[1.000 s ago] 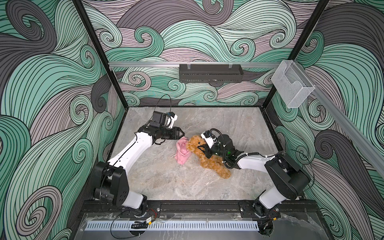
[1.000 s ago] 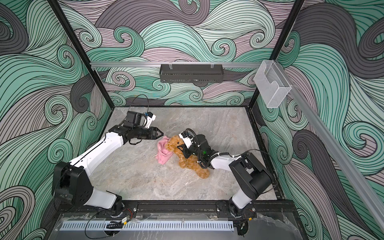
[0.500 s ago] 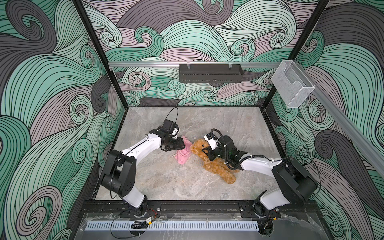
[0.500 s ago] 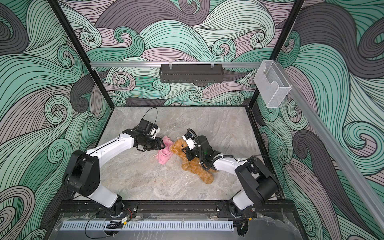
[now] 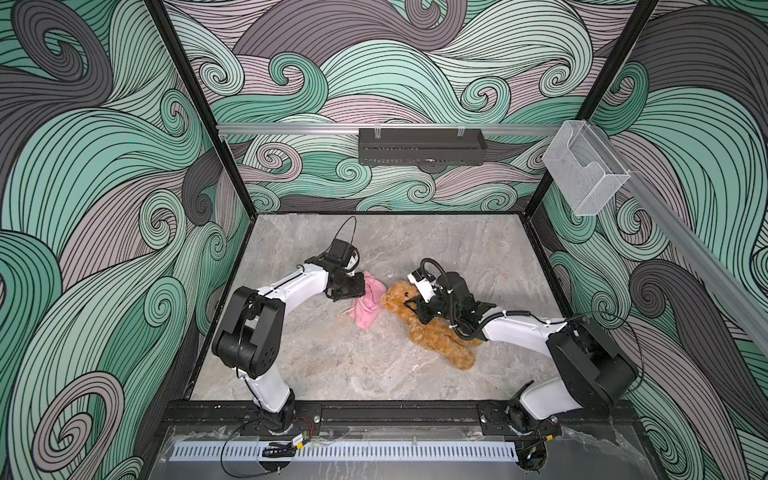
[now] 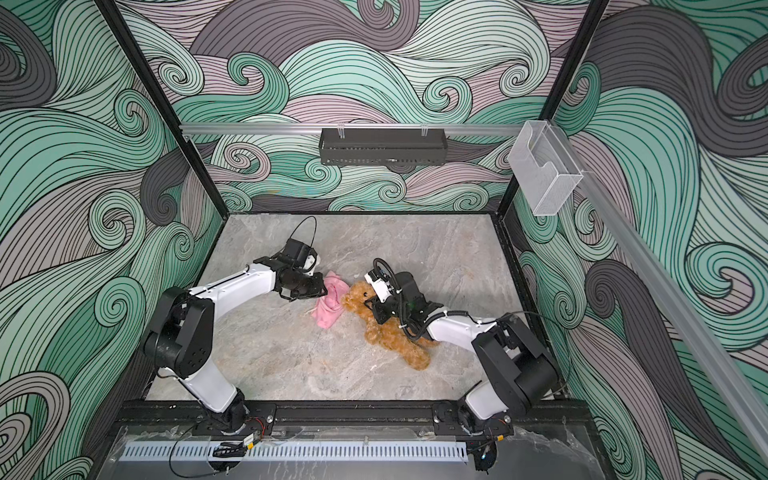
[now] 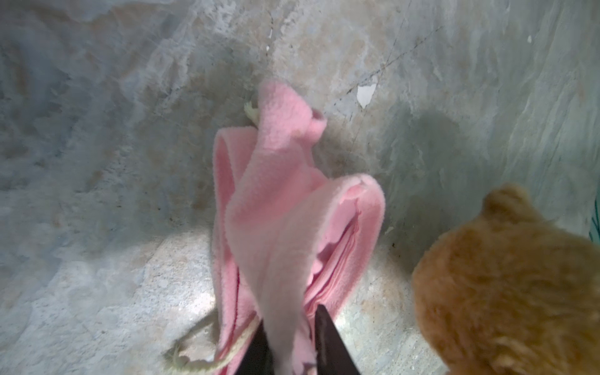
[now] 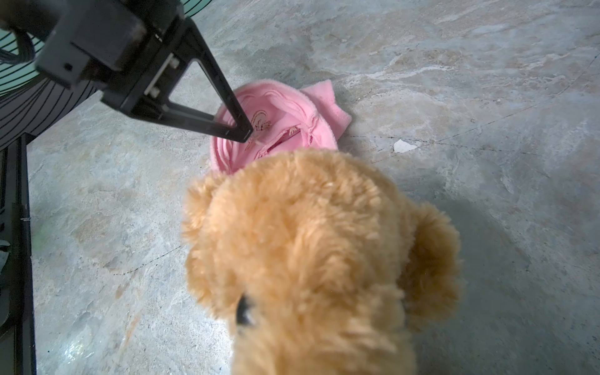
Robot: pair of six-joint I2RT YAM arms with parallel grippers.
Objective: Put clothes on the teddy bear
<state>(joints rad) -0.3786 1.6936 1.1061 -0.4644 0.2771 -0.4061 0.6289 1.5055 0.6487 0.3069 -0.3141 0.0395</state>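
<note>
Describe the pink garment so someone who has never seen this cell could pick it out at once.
On the grey marbled tabletop, look near the middle. The pink garment lies crumpled by the head of the teddy bear, part of it pinched in the left tool. It is the only pink fleece item there; the bear beside it is golden-brown fur.

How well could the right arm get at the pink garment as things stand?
Probably not directly: the right gripper is shut on the teddy bear, whose head sits between it and the pink garment. The left gripper pinches that garment.
</note>
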